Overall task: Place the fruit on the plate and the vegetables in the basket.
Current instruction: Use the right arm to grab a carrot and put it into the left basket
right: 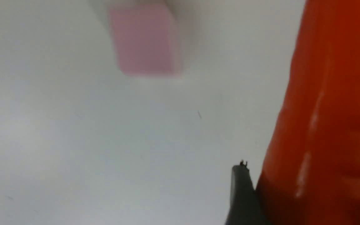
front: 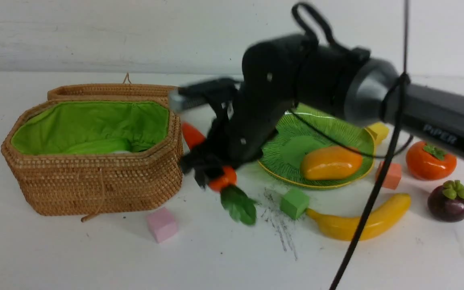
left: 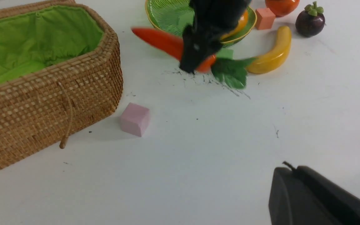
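Note:
My right gripper (front: 210,171) is shut on the orange-red carrot (front: 191,135) and holds it low over the table, between the basket (front: 95,181) and the plate (front: 292,137). The carrot's green leaves (front: 238,205) hang down. In the right wrist view one fingertip (right: 241,187) presses the carrot (right: 323,125). The mango (front: 330,163) lies on the plate. The banana (front: 361,223), persimmon (front: 430,161) and mangosteen (front: 448,201) lie on the table to the right. A pale green shape (front: 99,146), likely the gourd, and a bit of white lie in the open basket. My left gripper (left: 287,168) is shut and empty.
The basket's lid (front: 111,90) hangs open behind it. Foam cubes lie about: pink (front: 161,224) in front of the basket, green (front: 294,203) by the banana's tip, orange (front: 389,175) and yellow (front: 378,132) beside the plate. My right arm (front: 417,108) spans the plate.

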### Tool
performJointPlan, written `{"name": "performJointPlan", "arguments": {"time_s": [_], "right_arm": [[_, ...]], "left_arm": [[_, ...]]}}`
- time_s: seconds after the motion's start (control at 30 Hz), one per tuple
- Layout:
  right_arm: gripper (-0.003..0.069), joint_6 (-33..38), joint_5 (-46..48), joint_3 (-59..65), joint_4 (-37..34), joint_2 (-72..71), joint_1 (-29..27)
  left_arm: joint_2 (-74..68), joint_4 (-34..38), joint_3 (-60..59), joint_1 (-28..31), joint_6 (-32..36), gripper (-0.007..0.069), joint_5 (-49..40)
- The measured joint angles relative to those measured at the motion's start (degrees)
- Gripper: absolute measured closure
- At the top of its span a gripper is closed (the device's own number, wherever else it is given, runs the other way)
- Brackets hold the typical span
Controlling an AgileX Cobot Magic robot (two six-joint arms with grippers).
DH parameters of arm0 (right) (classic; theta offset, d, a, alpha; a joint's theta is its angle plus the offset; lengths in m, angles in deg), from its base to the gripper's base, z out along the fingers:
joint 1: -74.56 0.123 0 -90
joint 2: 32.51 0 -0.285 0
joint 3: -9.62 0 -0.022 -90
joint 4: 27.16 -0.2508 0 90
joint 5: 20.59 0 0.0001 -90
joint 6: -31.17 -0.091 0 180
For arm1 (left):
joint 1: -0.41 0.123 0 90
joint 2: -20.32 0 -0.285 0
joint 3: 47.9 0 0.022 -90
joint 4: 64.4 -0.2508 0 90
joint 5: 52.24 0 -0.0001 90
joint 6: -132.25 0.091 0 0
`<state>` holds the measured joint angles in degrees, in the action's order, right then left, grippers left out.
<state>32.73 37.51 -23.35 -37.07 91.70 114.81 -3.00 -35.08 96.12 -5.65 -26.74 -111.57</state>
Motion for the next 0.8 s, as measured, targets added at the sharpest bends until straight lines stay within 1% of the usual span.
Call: {"name": "performJointPlan", "arguments": {"time_s": [0.03, 0.1, 0.17, 0.2, 0.23, 0.27, 0.33, 0.37, 0.4, 0.43, 0.5, 0.57, 0.63, 0.7, 0.73, 0.8], "right_arm": [[0.0268, 1.8, -1.13, -2.78, -0.45, -0.38, 0.33], [0.0268, 8.87, -6.56, -9.46, -3.22, -0.01, 1.47], [0.0268, 17.86, -13.64, -13.01, -6.75, 1.94, 2.18], [0.0268, 19.61, -14.37, -13.21, -7.11, 2.17, 2.29], [0.0268, 25.66, -19.6, -14.1, -10.07, 4.05, 2.62], [0.0268, 28.99, -23.03, -14.22, -12.23, 5.5, 2.8], [0.0268, 37.87, -28.77, -14.21, -16.28, 8.86, 3.28], [0.0268, 38.51, -29.5, -14.21, -16.8, 9.14, 3.35], [0.0268, 43.09, -31.64, -14.21, -18.47, 11.18, 3.58], [0.0261, 45.28, -32.83, -14.21, -19.3, 12.16, 3.74], [0.0215, 47.5, -34.71, -14.21, -20.07, 13.24, 3.96], [0.0105, 48.55, -36.15, -14.21, -20.67, 13.36, 4.03], [0.0018, 48.91, -36.79, -14.21, -20.82, 13.12, 4.03], [-0.0009, 48.93, -35.58, -14.21, -20.68, 12.32, 3.92], [-0.0011, 48.18, -32.01, -14.16, -19.97, 10.76, 3.89], [0.0004, 46.2, -28.06, -14.16, -18.95, 8.93, 3.89]], "left_arm": [[0.0, 0.0, 0.0, 0.0, 0.0, 0.0638, 0.38], [0.0, -0.05, 0.0, 0.0, 0.0, 0.0638, 1.31], [0.0, -0.05, 0.0, 0.0, 0.0, 0.0638, 1.31], [0.0, -0.05, 0.0, 0.0, 0.0, 0.0638, 1.31], [0.0, -0.05, 0.0, 0.0, 0.0, 0.0638, 1.31], [0.0, -0.05, 0.0, 0.0, 0.0, 0.0638, 1.38], [0.0, -0.05, 0.0, 0.0, 0.0, 0.0638, 1.38], [0.0, -0.05, 0.0, 0.0, 0.0, 0.0638, 1.38], [0.0, -0.05, 0.0, 0.0, 0.0, 0.0638, 1.32], [0.0, -0.05, 0.0, 0.0, 0.0, 0.0638, 1.32], [0.0, -0.05, 0.0, 0.0, 0.0, 0.0638, 1.32], [0.0, -0.05, 0.0, 0.0, 0.0, 0.0638, 1.28], [0.0, -0.11, 0.0, 0.0, 0.0, 0.0638, 1.28], [0.0, -0.06, 0.0, 0.0, 0.0, 0.0638, 1.21], [0.0, -0.11, 0.0, 0.0, 0.0, 0.0638, 1.21], [0.0, -0.05, 0.0, 0.0, 0.0, 0.0638, 1.21]]}}
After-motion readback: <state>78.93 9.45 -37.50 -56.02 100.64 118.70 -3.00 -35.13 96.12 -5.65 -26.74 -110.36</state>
